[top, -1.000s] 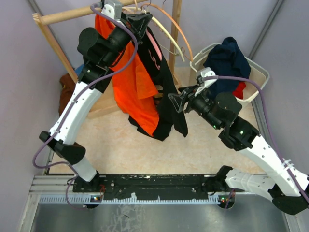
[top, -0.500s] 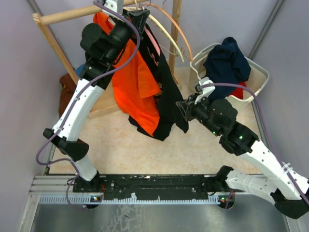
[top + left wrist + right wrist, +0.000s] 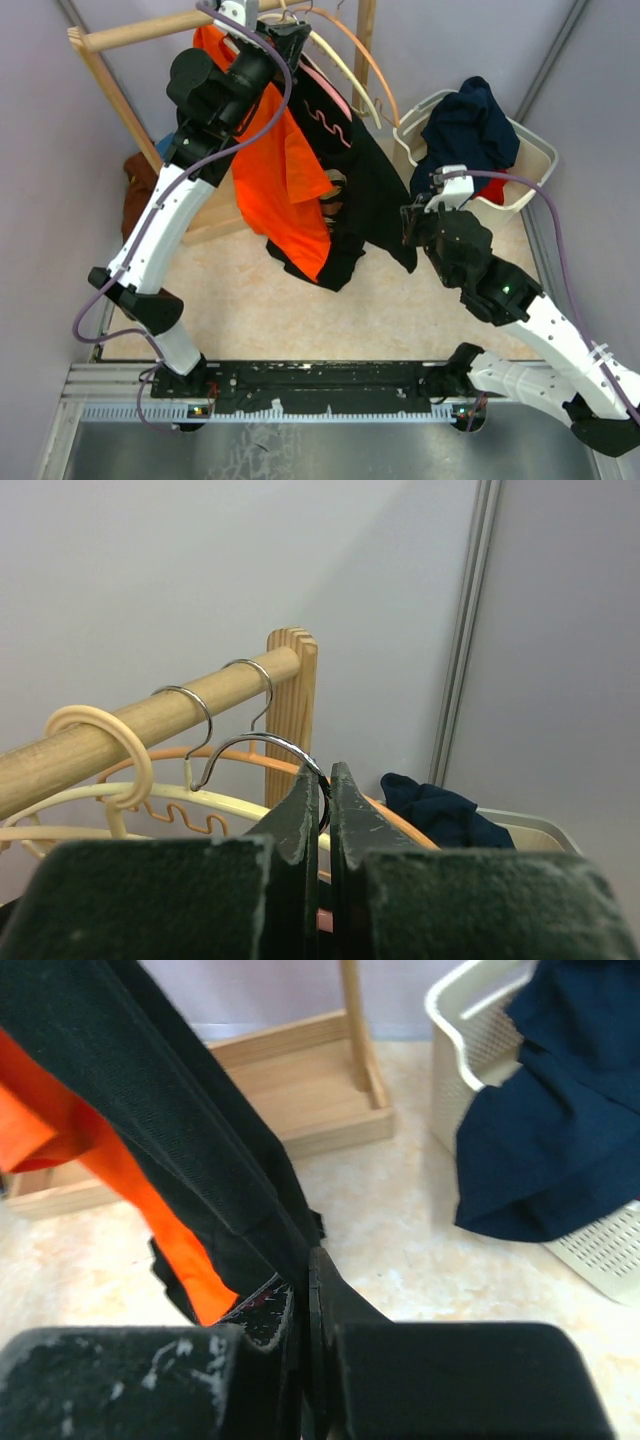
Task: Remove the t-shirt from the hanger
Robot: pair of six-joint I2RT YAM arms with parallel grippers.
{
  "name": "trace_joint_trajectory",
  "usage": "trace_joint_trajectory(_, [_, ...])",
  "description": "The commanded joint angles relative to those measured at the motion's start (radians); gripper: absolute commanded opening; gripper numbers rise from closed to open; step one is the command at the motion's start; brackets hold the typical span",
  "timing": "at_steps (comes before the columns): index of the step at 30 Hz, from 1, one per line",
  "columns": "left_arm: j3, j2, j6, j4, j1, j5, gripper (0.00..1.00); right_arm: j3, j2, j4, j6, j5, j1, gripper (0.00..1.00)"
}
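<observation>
A black t-shirt (image 3: 362, 190) hangs on a pink hanger whose metal hook (image 3: 250, 742) is off the wooden rod (image 3: 120, 735). My left gripper (image 3: 290, 35) (image 3: 327, 775) is shut on that hook, up by the rod. The hanger's body shows against the cloth. My right gripper (image 3: 408, 225) (image 3: 308, 1260) is shut on the lower right edge of the black t-shirt (image 3: 180, 1110), which is drawn out to the right. An orange t-shirt (image 3: 285, 170) (image 3: 60, 1130) hangs just left of it.
Empty cream (image 3: 345, 72) and orange (image 3: 378, 70) hangers hang on the rod (image 3: 130, 32). A white basket (image 3: 535, 150) (image 3: 470, 1020) holding navy cloth (image 3: 470, 125) (image 3: 560, 1110) stands to the right. The rack's wooden base (image 3: 290, 1090) lies behind, and brown cloth (image 3: 135, 190) lies at the left.
My right gripper has shut on the black t-shirt's edge and moved right toward the basket, stretching the cloth sideways. The left gripper shifted a little with the hook.
</observation>
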Motion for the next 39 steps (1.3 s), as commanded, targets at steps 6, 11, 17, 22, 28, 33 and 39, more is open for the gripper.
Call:
trace_joint_trajectory(6, [0.063, -0.076, 0.000, 0.062, 0.012, -0.029, 0.00, -0.062, -0.002, -0.071, 0.066, 0.247, -0.004, 0.00])
trace_joint_trajectory(11, [0.048, -0.108, -0.009, 0.065, 0.028, -0.043, 0.00, -0.092, -0.012, -0.109, 0.101, 0.238, -0.061, 0.00])
trace_joint_trajectory(17, [0.041, -0.123, -0.022, 0.076, 0.043, -0.055, 0.00, -0.135, -0.062, -0.137, 0.111, 0.218, -0.110, 0.00])
trace_joint_trajectory(22, [0.041, -0.119, -0.051, 0.084, 0.046, -0.045, 0.00, -0.148, -0.048, -0.125, 0.117, 0.169, -0.110, 0.00])
trace_joint_trajectory(28, [0.035, -0.129, -0.061, 0.095, 0.046, -0.075, 0.00, -0.186, -0.042, -0.097, 0.122, 0.139, -0.110, 0.00])
trace_joint_trajectory(33, [0.035, -0.137, -0.076, 0.115, 0.049, -0.103, 0.00, -0.220, -0.042, -0.093, 0.146, 0.103, -0.110, 0.00])
trace_joint_trajectory(39, [0.025, -0.141, -0.106, 0.113, 0.049, -0.034, 0.00, -0.231, -0.053, -0.034, 0.112, 0.016, -0.111, 0.14])
